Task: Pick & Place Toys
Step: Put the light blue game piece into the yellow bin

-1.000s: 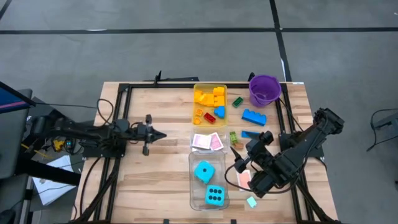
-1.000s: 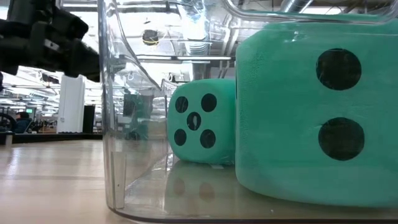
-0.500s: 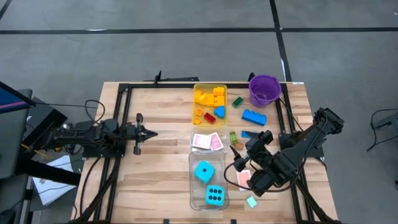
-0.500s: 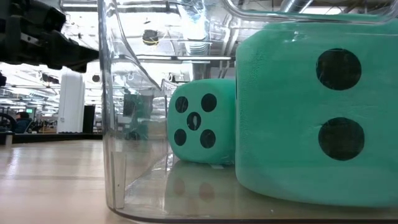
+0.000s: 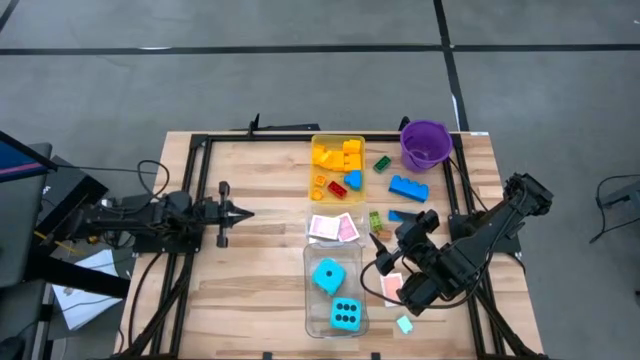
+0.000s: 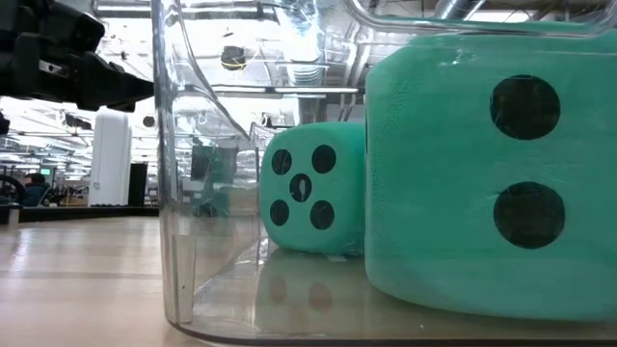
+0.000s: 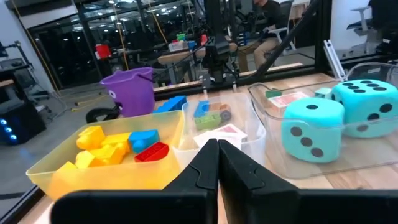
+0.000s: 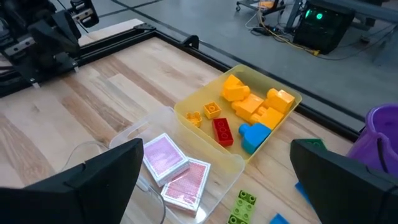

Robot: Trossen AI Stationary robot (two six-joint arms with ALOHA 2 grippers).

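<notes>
Large clear tray point(image 5: 309, 295): near the table's front edge, at its middle; holds two cyan black-dotted dice point(image 5: 328, 275), one behind the other.
Yellow-tinted tray point(image 5: 318, 143): near the rear edge; holds yellow bricks point(image 5: 335, 154), a small orange piece, a red brick point(image 8: 223, 132) and a blue piece point(image 8: 253, 135).
Purple bucket point(image 5: 426, 144): rear right corner; contents cannot be told.
Small clear tray point(image 5: 310, 226): between the two larger trays; holds two pink-backed playing cards point(image 5: 333, 228).
Loose on the table: blue brick point(image 5: 408, 187) and green bricks point(image 5: 382, 163) beside the bucket.
Left gripper point(image 5: 247, 213): clenched, empty, over the left half.
Right gripper point(image 5: 381, 257): released, beside the large tray.
</notes>
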